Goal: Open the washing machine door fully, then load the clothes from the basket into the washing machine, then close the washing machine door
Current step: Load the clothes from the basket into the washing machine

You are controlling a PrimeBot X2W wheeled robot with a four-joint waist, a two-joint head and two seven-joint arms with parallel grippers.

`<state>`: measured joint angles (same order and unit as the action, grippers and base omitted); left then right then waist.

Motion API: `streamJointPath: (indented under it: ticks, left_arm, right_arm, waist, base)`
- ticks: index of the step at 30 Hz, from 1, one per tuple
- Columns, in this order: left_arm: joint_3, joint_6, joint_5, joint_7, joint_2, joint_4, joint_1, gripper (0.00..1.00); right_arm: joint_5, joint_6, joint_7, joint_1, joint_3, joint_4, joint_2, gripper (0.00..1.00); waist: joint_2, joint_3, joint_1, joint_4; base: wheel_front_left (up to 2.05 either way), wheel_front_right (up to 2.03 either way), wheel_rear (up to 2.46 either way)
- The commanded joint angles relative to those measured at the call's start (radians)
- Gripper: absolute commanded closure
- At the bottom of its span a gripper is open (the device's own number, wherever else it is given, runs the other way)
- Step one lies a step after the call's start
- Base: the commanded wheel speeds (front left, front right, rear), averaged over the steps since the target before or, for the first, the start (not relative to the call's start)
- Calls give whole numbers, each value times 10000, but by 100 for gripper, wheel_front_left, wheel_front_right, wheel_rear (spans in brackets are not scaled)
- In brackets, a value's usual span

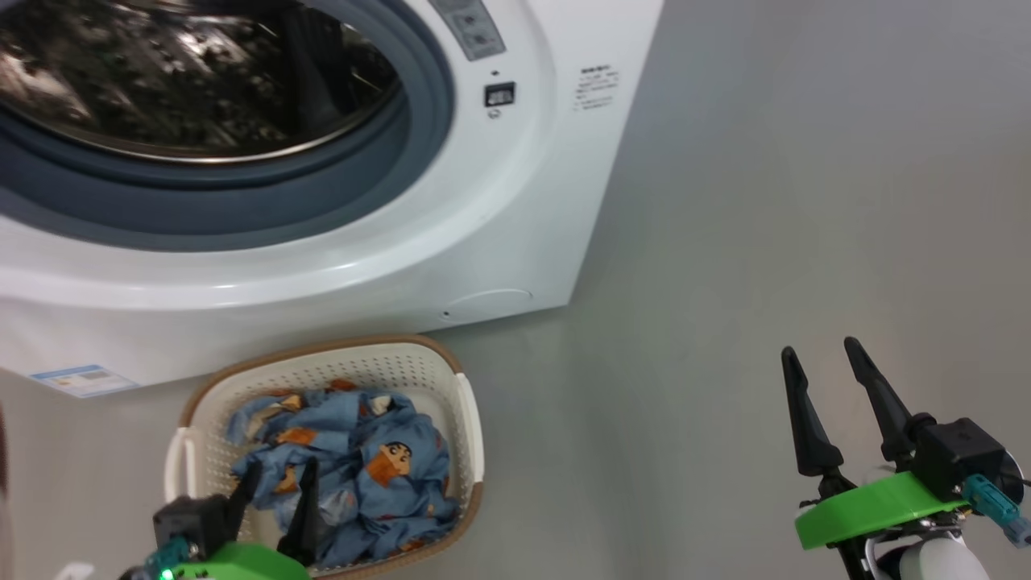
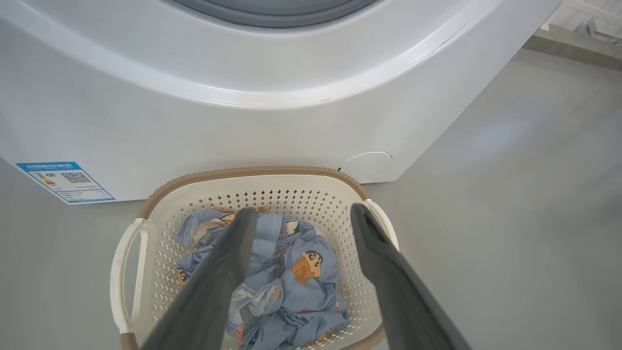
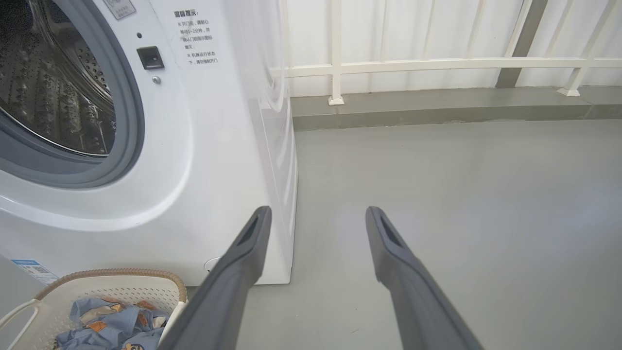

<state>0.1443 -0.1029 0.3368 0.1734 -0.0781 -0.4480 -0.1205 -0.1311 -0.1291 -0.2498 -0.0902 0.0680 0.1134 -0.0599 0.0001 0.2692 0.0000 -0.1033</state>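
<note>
Left end effector [image 2: 302,210] and right end effector [image 1: 818,346] gape empty — basket [image 1: 471,419] by washing machine [image 1: 499,225].

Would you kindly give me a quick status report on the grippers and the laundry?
Left gripper open, above the basket. Right gripper open, empty, over the floor. Clothes in the basket; washing machine drum uncovered. No obstruction seen.

Glossy grey floor [image 3: 461,194] stretching out in front of white railing [image 3: 437,63]. Raised grey kerb [image 3: 437,109] running directly under railing, rail foot [image 3: 336,100] sitting on it. Grey post [image 3: 522,39] rising toward railing's right end. Pale ribbed wall [image 3: 388,29] showing behind railing bars.
</note>
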Motion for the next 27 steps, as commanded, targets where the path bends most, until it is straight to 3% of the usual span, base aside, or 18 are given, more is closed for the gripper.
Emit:
streamJointPath:
  ticks: [1,17,27]
  left_arm:
    - [-180,-108,10,-89,-358,-214,-565,0]
    - [455,-267,723,-1421,-1130,-3247,-2881,0]
    - [1111,-276,1192,-1557,-1663,-5051,-4265,0]
  right_arm:
    - [39,-16,-120,-316,-355,-308,28,0]
    - [-494,-16,-120,-1092,-697,-613,94,0]
    - [-720,-16,-120,-1592,-774,-871,96,0]
  waist:
    - [-1,783,0,-785]
    - [-1,2339,0,-1847]
    - [-1,3394,0,-2281]
  base:
    - [0,0,0]
    - [0,0,0]
    - [0,0,0]
